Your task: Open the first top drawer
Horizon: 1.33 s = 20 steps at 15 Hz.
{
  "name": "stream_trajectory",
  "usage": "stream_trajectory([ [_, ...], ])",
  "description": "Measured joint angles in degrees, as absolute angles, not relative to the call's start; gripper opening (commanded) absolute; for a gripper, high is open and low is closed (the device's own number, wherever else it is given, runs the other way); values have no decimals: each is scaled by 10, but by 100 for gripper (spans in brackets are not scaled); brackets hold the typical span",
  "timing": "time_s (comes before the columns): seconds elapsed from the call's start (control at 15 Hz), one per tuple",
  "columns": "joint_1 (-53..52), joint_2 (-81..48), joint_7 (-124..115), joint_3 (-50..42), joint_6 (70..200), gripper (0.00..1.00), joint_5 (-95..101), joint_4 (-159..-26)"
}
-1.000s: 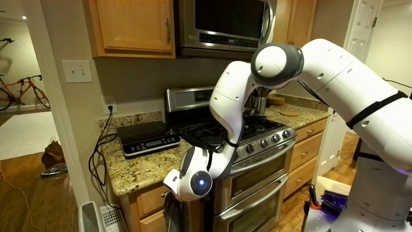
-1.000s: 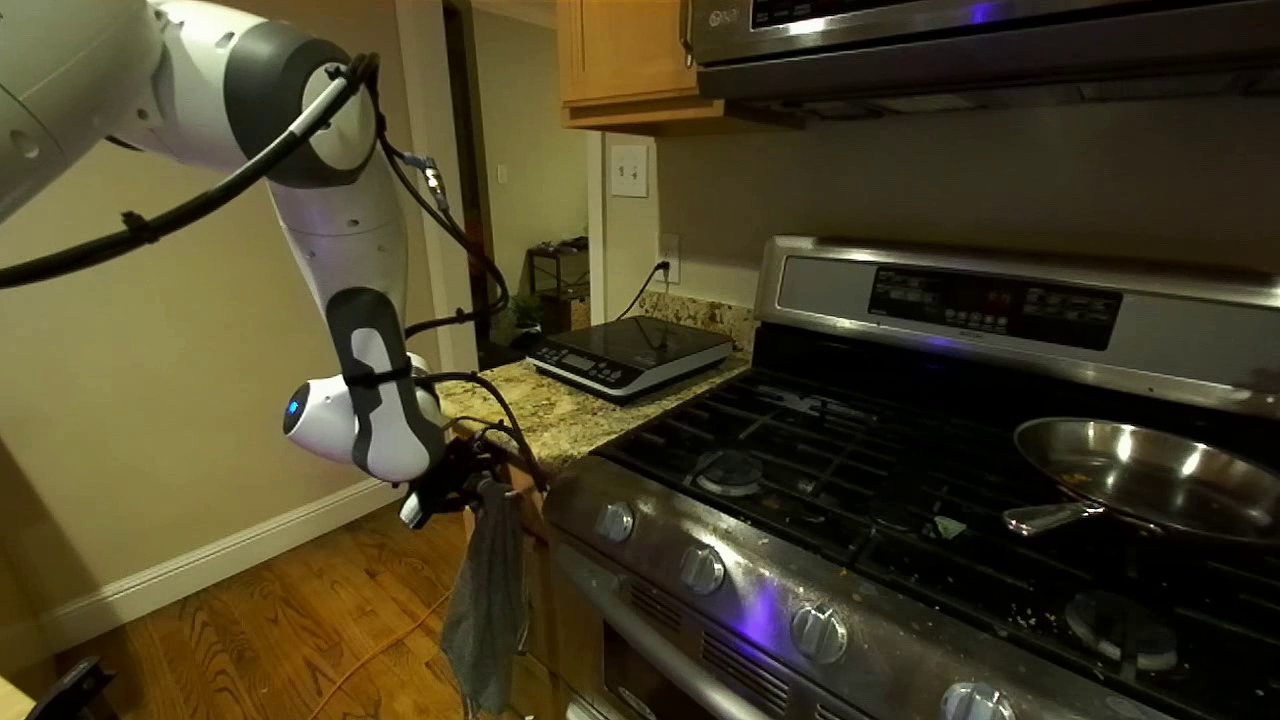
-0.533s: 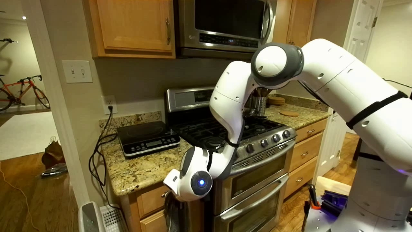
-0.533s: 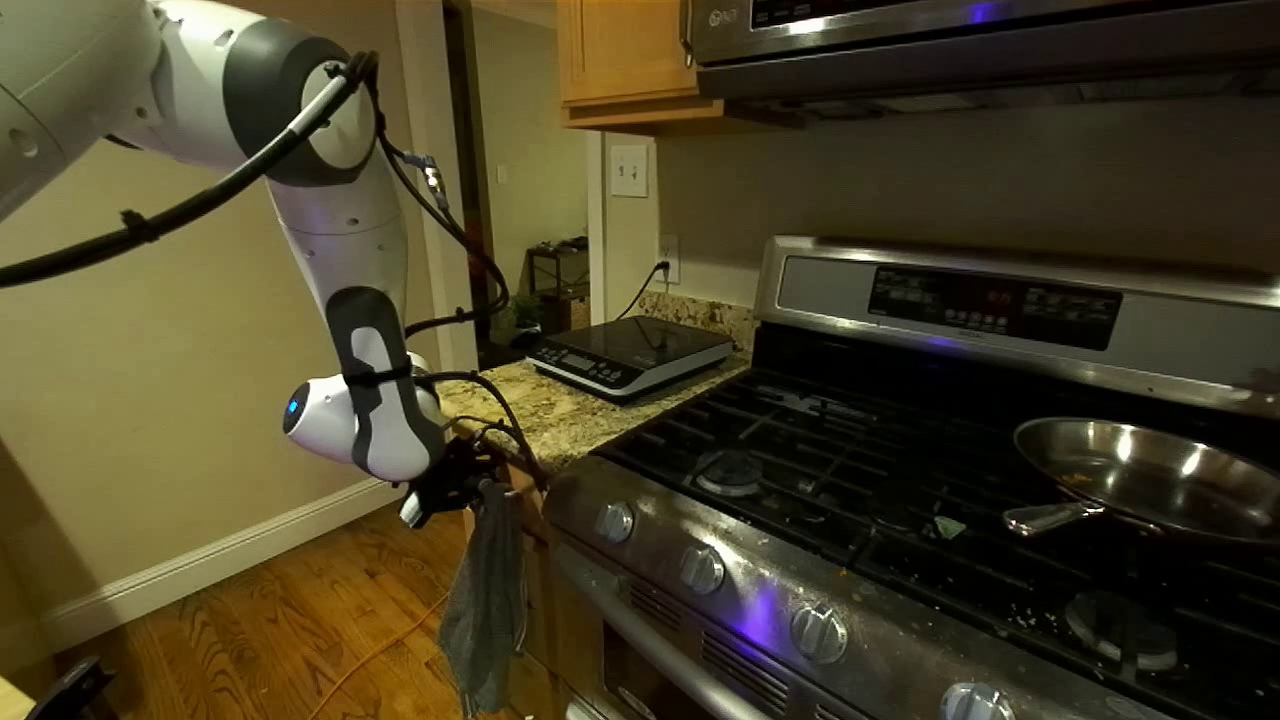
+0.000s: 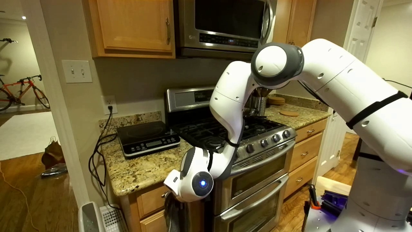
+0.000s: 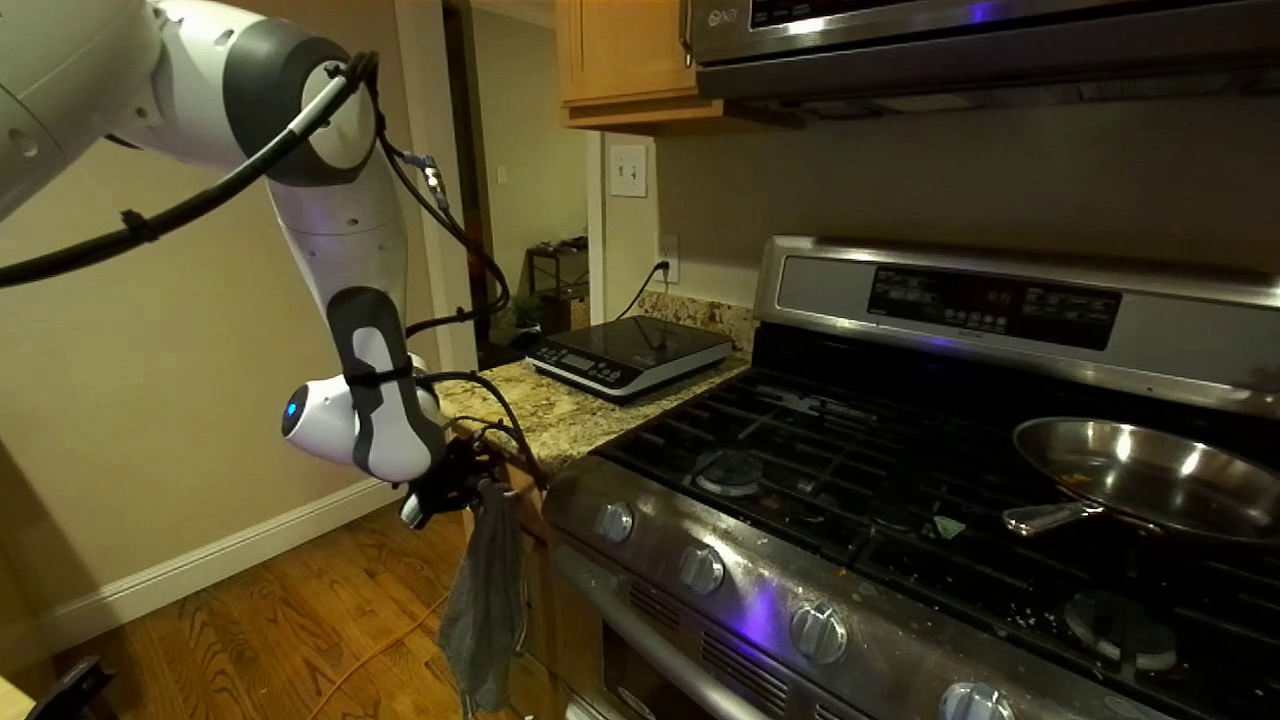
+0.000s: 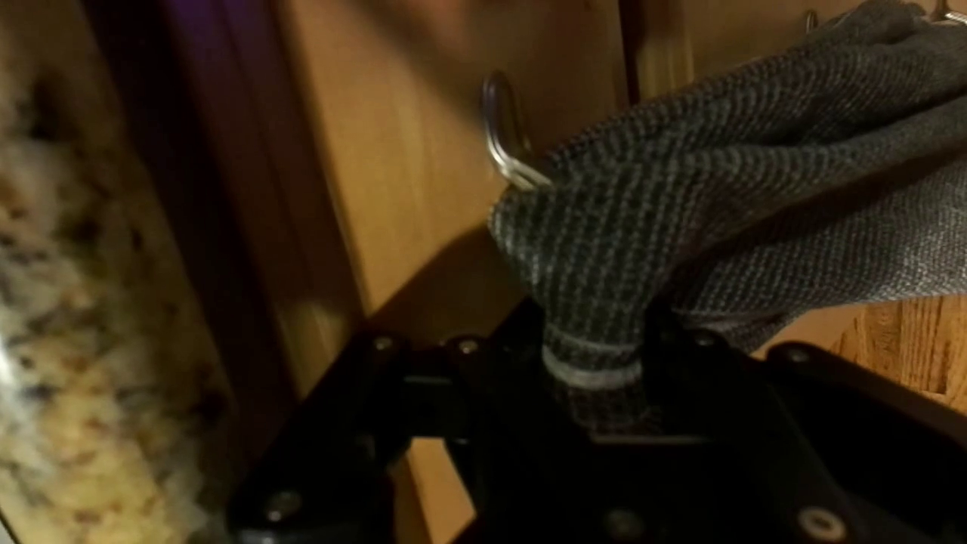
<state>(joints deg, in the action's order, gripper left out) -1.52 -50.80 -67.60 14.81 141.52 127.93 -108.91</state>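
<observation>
Hanging off the worktop (image 5: 145,175) edge in an exterior view: arm (image 5: 227,96) bent down, wrist housing (image 5: 197,174) right by the first top drawer (image 5: 151,200), beside the range (image 5: 254,175). Drawer front looks flush, so I'd call it closed, pull not begun. Grip can't be judged from here. Induction cooktop (image 5: 148,138) sits near the outlet (image 5: 108,100), probably for power; can't trace what's plugged in.

In an exterior view, black cable (image 6: 195,208) is tied along the arm with slack loops, presumably so joints can turn without snagging. Frying pan (image 6: 1150,478) rests on the range, pan handle (image 6: 1055,517) kept inboard of the front edge. Grey towel (image 6: 485,610) hangs below the wrist housing, mostly masking the drawer.

In the wrist view, claw (image 7: 597,355) is pinching the bunched towel. Towel seems looped over the drawer's arched metal handle (image 7: 508,160), likely hung there to dry. Cloth covers the rest of that handle, so can't tell if metal is in the bite too. My read: towel doubles as a pull strap. Next needs a straight pull outward. Risk: cloth slips off, drawer stays put.
</observation>
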Motion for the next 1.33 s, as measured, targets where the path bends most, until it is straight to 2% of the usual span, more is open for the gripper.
stream_trajectory([
  [0.07,-15,-508,-677,149,1414,10,1281,-1090],
  [0.13,-15,-508,-677,149,1413,29,1282,-1090],
  [0.6,-15,-508,-677,150,1410,29,1284,-1092],
  [0.67,-15,-508,-677,150,1410,10,1284,-1092],
  [1.33,-16,-508,-677,155,1383,10,1291,-1099],
])
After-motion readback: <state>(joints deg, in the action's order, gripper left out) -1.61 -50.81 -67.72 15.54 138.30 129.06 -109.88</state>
